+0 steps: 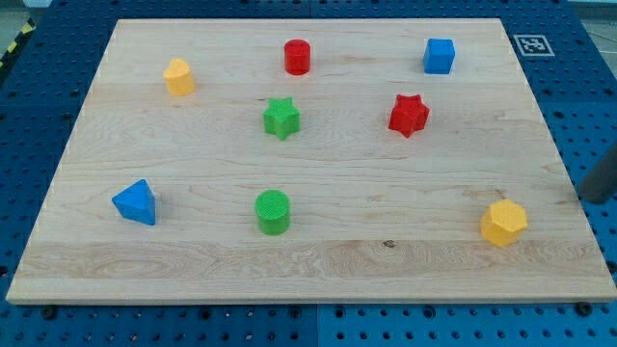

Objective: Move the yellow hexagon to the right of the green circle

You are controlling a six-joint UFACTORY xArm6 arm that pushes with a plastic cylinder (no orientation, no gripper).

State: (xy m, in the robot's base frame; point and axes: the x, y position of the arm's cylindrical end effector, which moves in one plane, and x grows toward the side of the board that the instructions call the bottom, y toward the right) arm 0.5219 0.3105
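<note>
Low on the board, your green circle point(273, 211) sits left of centre; the yellow hexagon point(503, 223) lies well right, untouched. My tip point(581, 200), holding nothing, waits beyond it. Next, push the hexagon leftward.

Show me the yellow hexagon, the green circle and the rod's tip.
yellow hexagon point(504, 222): camera view, its top face.
green circle point(273, 209): camera view, its round top.
my tip point(581, 198): camera view, the rod's very end, right of the hexagon.
</note>
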